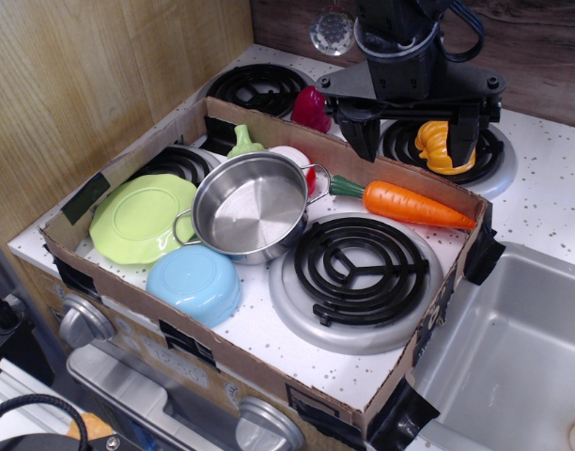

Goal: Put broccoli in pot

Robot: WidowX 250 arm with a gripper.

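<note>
The shiny steel pot (pixel 251 204) stands upright and empty in the middle of the cardboard-walled stove top. The broccoli (pixel 243 142), a small pale yellow-green lump with a narrow stem, lies just behind the pot's far-left rim. My black gripper (pixel 411 132) hangs at the back right, outside the cardboard wall and over the back right burner. Its two fingers (pixel 364 132) are spread wide and hold nothing. It is well to the right of both broccoli and pot.
A lime-green plate (pixel 142 218) and a light blue bowl (pixel 195 280) sit left of and in front of the pot. A carrot (pixel 414 204) lies right of it. A yellow-orange toy (pixel 436 146) and a red toy (pixel 311 109) sit at the back. A sink (pixel 513 357) is at right.
</note>
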